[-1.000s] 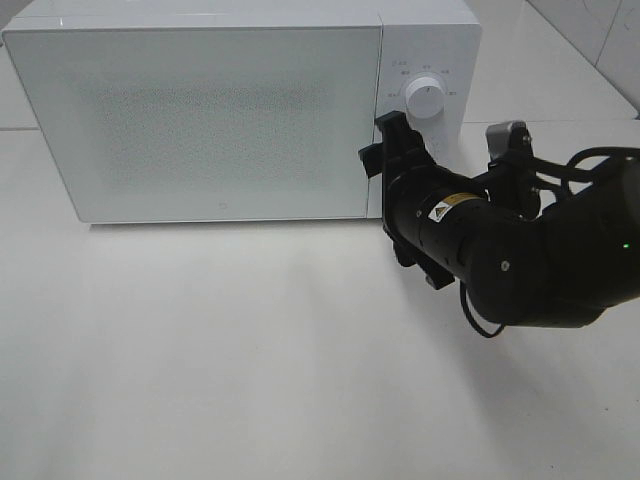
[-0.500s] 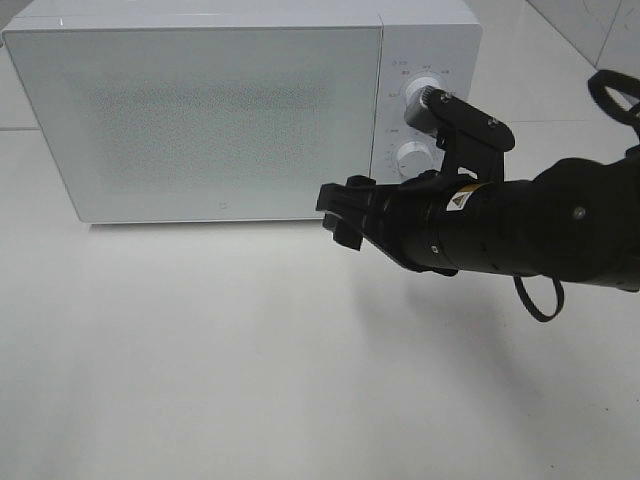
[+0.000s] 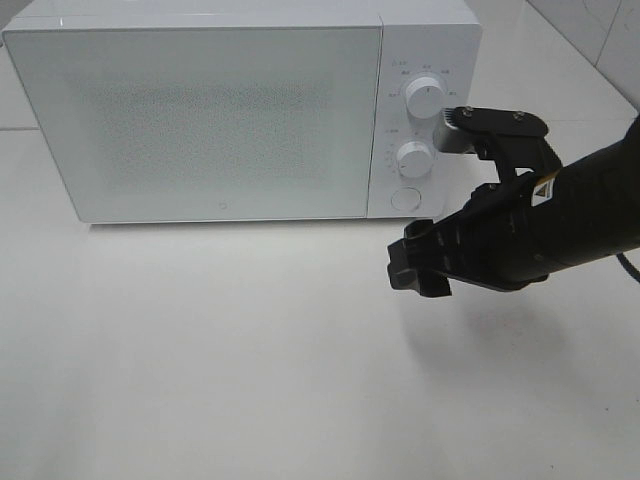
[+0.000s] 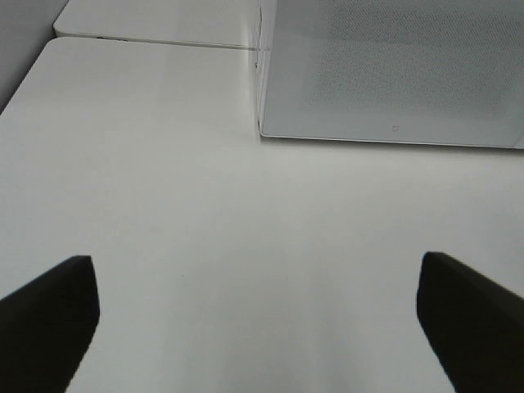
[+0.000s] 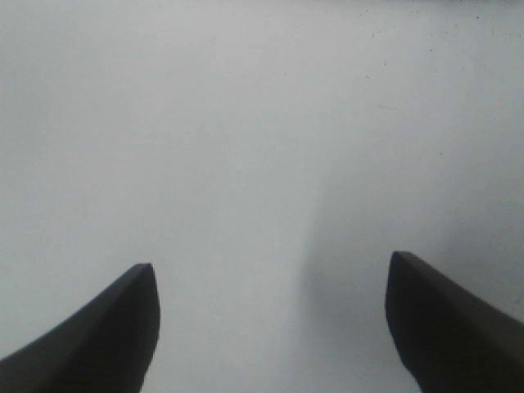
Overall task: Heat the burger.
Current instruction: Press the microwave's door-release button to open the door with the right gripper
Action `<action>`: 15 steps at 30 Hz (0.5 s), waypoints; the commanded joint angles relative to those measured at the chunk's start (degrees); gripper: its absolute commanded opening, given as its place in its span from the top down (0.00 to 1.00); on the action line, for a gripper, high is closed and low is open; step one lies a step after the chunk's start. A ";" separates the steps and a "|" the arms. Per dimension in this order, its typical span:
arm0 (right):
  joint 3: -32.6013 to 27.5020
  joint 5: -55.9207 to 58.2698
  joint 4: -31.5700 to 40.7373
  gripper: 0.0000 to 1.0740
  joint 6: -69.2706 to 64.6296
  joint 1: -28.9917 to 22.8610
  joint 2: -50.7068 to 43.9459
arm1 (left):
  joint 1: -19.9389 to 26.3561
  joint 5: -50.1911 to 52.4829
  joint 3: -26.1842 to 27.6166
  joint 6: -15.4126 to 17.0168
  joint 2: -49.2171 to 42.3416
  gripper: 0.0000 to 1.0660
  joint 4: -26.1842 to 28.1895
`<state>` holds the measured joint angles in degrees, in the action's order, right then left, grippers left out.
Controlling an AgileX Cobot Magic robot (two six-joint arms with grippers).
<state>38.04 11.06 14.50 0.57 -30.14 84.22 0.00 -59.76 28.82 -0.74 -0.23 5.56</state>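
Knobs [image 3: 424, 97]: two; microwave [image 3: 200, 110]: one; left end effector [image 4: 254, 258], right end effector [image 5: 270, 262] spread, empty.

The right end effector [image 3: 410, 270] has moved away from the microwave [image 3: 440, 25]. One second ago it was at the right edge of the door [image 3: 200, 110], just below the upper dial [image 3: 424, 97]. After that it passed in front of the door's lower corner. Now it hangs over the counter [image 3: 200, 350], apart from the microwave, and the lower dial [image 3: 413, 158] and the round button [image 3: 404, 198] are uncovered.

Left fingers [image 4: 49, 327] and right fingers [image 5: 90, 340] apart
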 commanded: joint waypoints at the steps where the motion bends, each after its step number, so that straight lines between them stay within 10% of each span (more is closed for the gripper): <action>1: 0.34 4.30 -4.24 0.33 0.97 0.52 -2.41 | 0.17 0.57 -0.17 0.11 -1.15 0.08 0.06; 15: 0.34 23.55 -8.54 0.33 -0.57 0.52 -18.96 | 0.17 0.57 -0.17 0.11 -1.15 0.08 0.06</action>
<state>38.04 33.00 6.59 0.00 -29.74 66.23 0.00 -59.76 28.82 -0.74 -0.23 5.56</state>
